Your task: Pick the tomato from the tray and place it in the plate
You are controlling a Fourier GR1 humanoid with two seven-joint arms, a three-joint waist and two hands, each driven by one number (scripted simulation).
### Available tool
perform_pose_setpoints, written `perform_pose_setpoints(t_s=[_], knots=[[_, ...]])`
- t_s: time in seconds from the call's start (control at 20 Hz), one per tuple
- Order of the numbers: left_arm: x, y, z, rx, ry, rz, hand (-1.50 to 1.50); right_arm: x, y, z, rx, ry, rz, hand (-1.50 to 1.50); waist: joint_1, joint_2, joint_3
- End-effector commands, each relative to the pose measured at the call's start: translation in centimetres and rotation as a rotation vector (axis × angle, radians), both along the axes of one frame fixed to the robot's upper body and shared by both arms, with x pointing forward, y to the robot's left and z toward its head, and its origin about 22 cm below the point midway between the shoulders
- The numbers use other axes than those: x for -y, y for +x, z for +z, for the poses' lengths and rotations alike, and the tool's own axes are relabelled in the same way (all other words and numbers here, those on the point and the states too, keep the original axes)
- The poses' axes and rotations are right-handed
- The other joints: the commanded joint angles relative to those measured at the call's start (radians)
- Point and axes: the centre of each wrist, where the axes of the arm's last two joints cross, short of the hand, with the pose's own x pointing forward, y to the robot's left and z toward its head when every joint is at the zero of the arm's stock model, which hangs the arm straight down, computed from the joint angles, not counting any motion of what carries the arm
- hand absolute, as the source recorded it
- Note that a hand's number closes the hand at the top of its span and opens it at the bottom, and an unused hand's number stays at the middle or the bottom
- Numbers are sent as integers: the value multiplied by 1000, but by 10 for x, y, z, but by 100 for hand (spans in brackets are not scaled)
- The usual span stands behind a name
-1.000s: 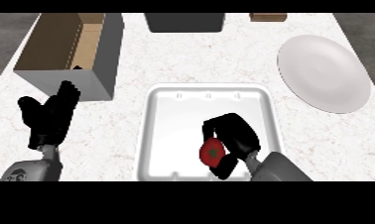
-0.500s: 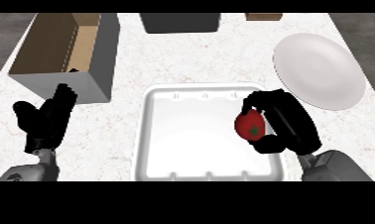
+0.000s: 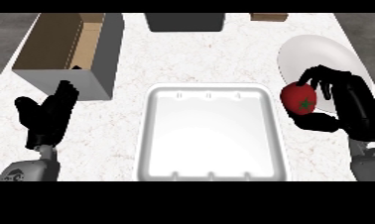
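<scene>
A: Where is the tomato point(image 3: 299, 98) at this moment?

B: In the right hand point(image 3: 338, 104), fingers curled over its top and far side, thumb under it. It hangs just past the tray's point(image 3: 212, 136) right rim, at the near edge of the plate point(image 3: 316, 54), which lies ahead of the hand.

A: How do you expect it to handle?

B: My guess: light, smooth-skinned, a bit slippery, and soft enough to bruise if squeezed. A wrap around its widest part, fingers against thumb, suits it, and that is roughly the hold I see.

A: Does it have a long axis?

B: Hardly; it is nearly round. The green star of the stem faces up and toward the robot, so the stem axis tilts that way rather than standing upright.

A: And the left hand point(image 3: 45, 116)?

B: Resting at the lower left, fingers straight and up, holding nothing, just near a cardboard box point(image 3: 70, 52) beyond it.
</scene>
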Motion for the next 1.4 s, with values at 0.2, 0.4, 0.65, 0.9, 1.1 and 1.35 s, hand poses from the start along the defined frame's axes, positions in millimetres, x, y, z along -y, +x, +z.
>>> perform_pose_setpoints(t_s=[0.2, 0.4, 0.65, 0.9, 1.1, 1.35], knots=[[5, 33, 3, -16, 5, -21, 0, 70, 36, -23, -17, 95, -132, 150, 8, 12, -2], [14, 17, 2, 8, -6, -24, 0, 130, 55, -11, -24, 112, -204, 150, 23, 13, -1], [13, 15, 8, -12, -13, -36, 0, 145, 63, -39, -117, -33, -208, 150, 29, 13, -1], [15, 19, 1, -3, -7, -52, 0, 157, 72, -48, -296, 85, -159, 150, 37, 19, 0], [27, 22, 8, -6, 11, -80, 0, 179, 74, -39, -367, 30, -90, -150, 51, 25, 2], [24, 23, 3, 1, -3, -58, 0, 165, 73, -67, -193, 71, -4, -150, 34, 19, 1]])
